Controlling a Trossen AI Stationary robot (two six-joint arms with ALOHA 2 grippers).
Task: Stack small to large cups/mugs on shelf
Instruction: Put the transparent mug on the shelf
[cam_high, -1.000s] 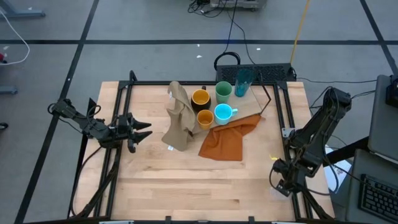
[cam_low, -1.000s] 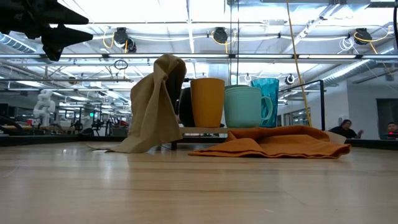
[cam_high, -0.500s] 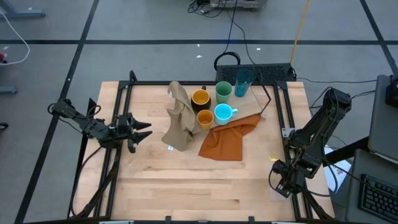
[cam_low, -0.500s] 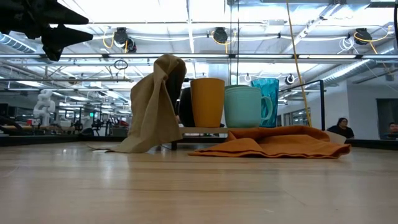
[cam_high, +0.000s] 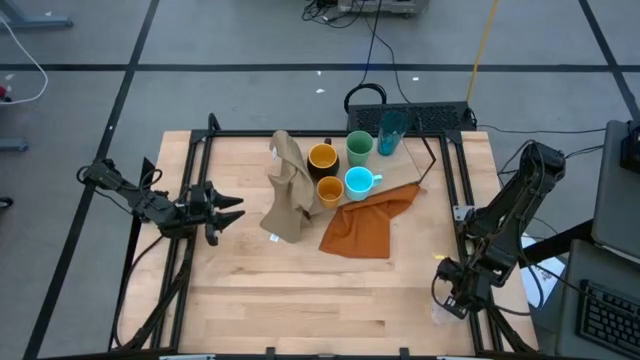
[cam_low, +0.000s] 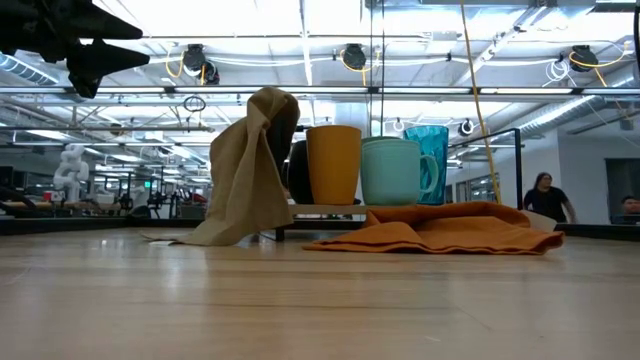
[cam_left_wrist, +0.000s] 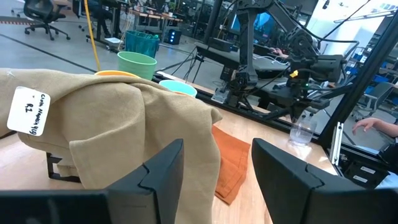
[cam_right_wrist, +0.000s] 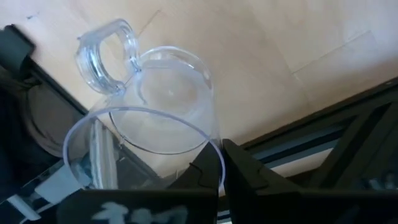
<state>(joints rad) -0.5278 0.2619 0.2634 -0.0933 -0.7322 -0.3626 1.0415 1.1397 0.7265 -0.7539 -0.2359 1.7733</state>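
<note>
Right gripper (cam_high: 447, 297) low at the counter's (cam_high: 250, 300) near right corner, by the frame rail. Its wrist view shows the fingers (cam_right_wrist: 245, 177) pinched close together on the rim of the clear glass (cam_right_wrist: 149, 112), a small handled vessel, with one finger seemingly inside the wall and one outside. So: narrow, holding the glass by its lip.

Left gripper (cam_high: 225, 212) waits at the left side of the counter, jaws half open, nothing in them, pointed at the tan cloth (cam_high: 288, 190).

Other cups are grouped at the far centre: yellow mug (cam_high: 322, 157), orange cup (cam_high: 329, 190), cyan mug (cam_high: 358, 182), light green cup (cam_high: 360, 148), teal tumbler (cam_high: 392, 130). In the low view they stand on a raised wooden shelf (cam_low: 330, 209), tan cloth draped at one end, orange cloth (cam_high: 365, 220) trailing off the other.

Judgement: step in hand is carrying the smallest vessel to the shelf.
- A rim pinch on smooth glass is a slippery hold; lift straight, keep it upright, no quick wrist turns.
- Clear the frame rail first.
- Approach the shelf from above; avoid snagging the orange cloth.
</note>
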